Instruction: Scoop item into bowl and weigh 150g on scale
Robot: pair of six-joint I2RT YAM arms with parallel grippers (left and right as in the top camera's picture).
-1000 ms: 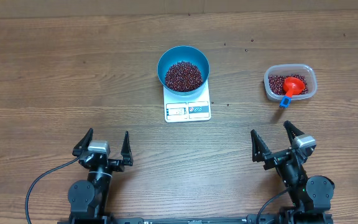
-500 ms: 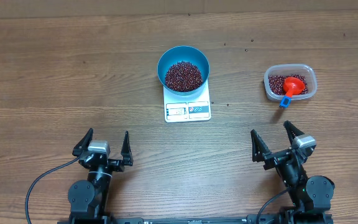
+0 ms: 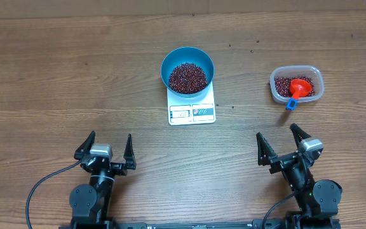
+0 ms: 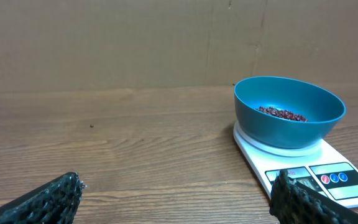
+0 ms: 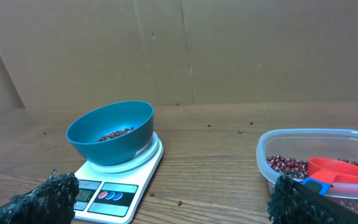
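The blue bowl (image 3: 187, 70) sits on the white scale (image 3: 192, 112) at the table's middle, with a heap of dark red-brown beans (image 3: 187, 77) inside. In the wrist views the bowl (image 4: 289, 111) (image 5: 110, 132) rests on the scale (image 4: 316, 178) (image 5: 114, 190). My left gripper (image 3: 106, 149) (image 4: 176, 190) stands open near the front edge, nothing between its fingers. At the front right my right gripper (image 3: 283, 142) (image 5: 174, 193) is likewise open and empty. Both are well short of the scale.
A clear plastic tub (image 3: 297, 84) (image 5: 319, 163) at the right holds more beans and a red scoop (image 3: 300, 89) (image 5: 339, 169) with a blue handle end. A few stray beans (image 5: 179, 203) lie on the wood beside the scale. A cardboard wall (image 4: 135, 43) backs the table.
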